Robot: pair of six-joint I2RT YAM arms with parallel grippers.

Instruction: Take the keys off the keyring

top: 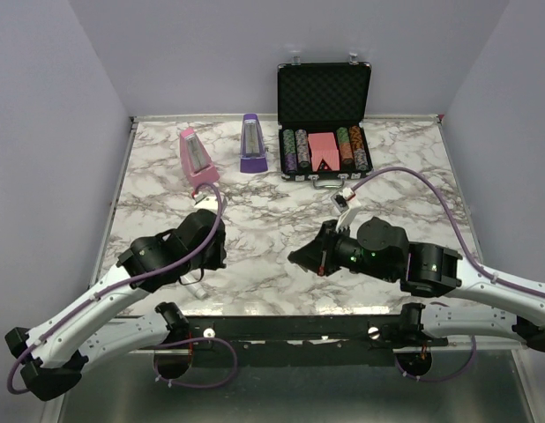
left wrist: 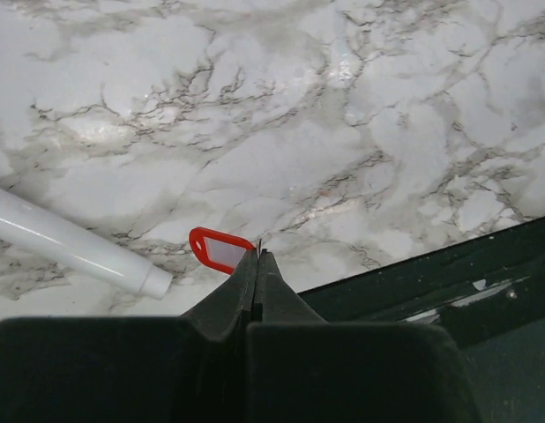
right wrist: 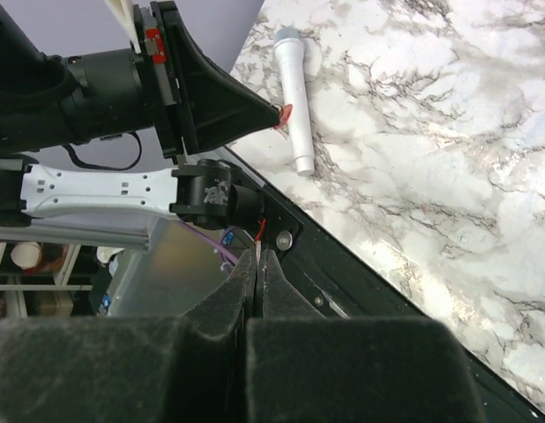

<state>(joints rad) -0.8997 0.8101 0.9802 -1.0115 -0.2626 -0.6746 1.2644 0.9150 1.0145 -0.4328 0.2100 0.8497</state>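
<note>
The keyring [left wrist: 218,249] is a small red tag with a white insert, held well above the marble. My left gripper [left wrist: 257,253] is shut at the tag's end, with a thin metal sliver showing at its fingertips. In the right wrist view the same tag [right wrist: 285,113] sits at the left gripper's tip. My right gripper [right wrist: 257,254] is shut on a key [right wrist: 256,245], a thin silvery piece seen edge-on, held high over the marble. In the top view the left gripper [top: 212,256] and right gripper [top: 297,257] are apart, and the tag is hidden there.
A white tube [left wrist: 70,247] lies on the marble beside the left gripper, also in the right wrist view [right wrist: 293,97]. At the back stand a pink metronome [top: 196,160], a purple metronome [top: 252,144] and an open poker chip case [top: 324,84]. The black front rail [left wrist: 431,282] runs close by.
</note>
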